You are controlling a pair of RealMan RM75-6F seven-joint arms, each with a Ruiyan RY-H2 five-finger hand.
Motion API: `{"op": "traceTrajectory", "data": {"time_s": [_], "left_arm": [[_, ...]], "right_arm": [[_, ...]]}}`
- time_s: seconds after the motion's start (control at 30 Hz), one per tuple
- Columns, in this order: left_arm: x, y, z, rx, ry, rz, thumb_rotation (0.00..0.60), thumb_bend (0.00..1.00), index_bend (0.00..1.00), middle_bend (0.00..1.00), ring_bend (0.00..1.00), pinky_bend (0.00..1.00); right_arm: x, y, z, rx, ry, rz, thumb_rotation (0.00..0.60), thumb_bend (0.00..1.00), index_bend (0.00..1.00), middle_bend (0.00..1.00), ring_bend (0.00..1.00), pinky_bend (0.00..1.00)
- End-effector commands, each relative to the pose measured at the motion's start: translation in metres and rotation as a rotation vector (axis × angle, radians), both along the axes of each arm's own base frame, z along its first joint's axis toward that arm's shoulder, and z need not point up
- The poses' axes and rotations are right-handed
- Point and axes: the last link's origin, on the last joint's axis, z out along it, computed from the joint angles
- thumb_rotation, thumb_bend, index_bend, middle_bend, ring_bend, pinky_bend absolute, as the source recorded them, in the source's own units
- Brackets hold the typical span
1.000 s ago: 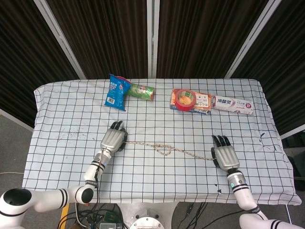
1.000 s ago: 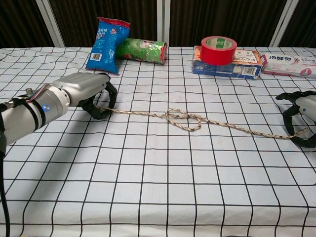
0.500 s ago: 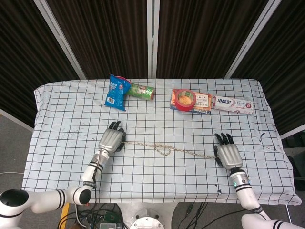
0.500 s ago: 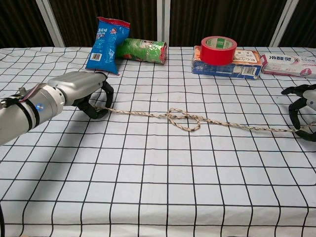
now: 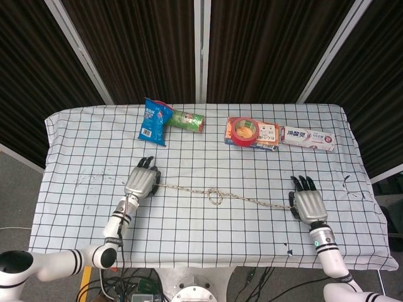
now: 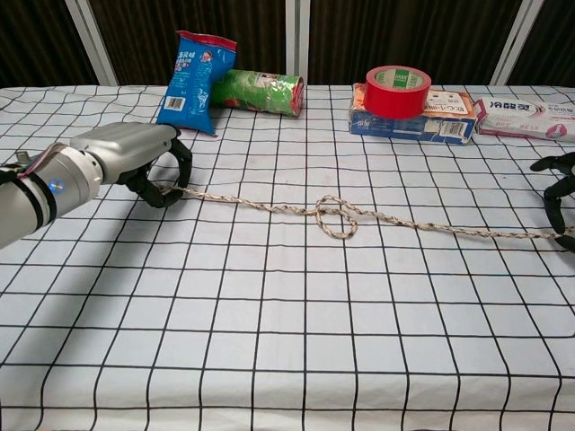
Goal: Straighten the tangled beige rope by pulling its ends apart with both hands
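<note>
Rope (image 5: 217, 194) taut between both hands

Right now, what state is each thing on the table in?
Rope: stretched between both hands, small knot still mid-length.
Left hand: grips one rope end.
Right hand: grips the other end.
Chip bag: leaning on the can.
Can: on its side.
Tape: flat on a box.

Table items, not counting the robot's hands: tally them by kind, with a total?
Beige rope: 1
Blue snack bag: 1
Green can: 1
Red tape roll: 1
Flat box under the tape: 1
Toothpaste box: 1
Total: 6
</note>
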Motion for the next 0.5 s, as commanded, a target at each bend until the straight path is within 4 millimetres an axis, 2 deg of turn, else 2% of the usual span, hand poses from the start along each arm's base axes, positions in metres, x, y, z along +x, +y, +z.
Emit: {"op": "traceTrajectory", "data": {"time_s": [0.03,0.5], "left_arm": [[-0.002,0.0,0.001,0.003,-0.001,0.002,0.6,0.4,0.58,0.35,0.04,0.09],[-0.019,0.005,0.023,0.05,0.01,0.03,0.6,0.4,0.58,0.35,0.04,0.09]], "right_arm": [[-0.001,0.0,0.001,-0.004,-0.001,-0.001,0.6,0.35,0.65,0.08,0.0,0.0],[-0.01,0.004,0.014,-0.037,-0.006,-0.024,0.6,0.36,0.66,0.08,0.0,0.0]]}}
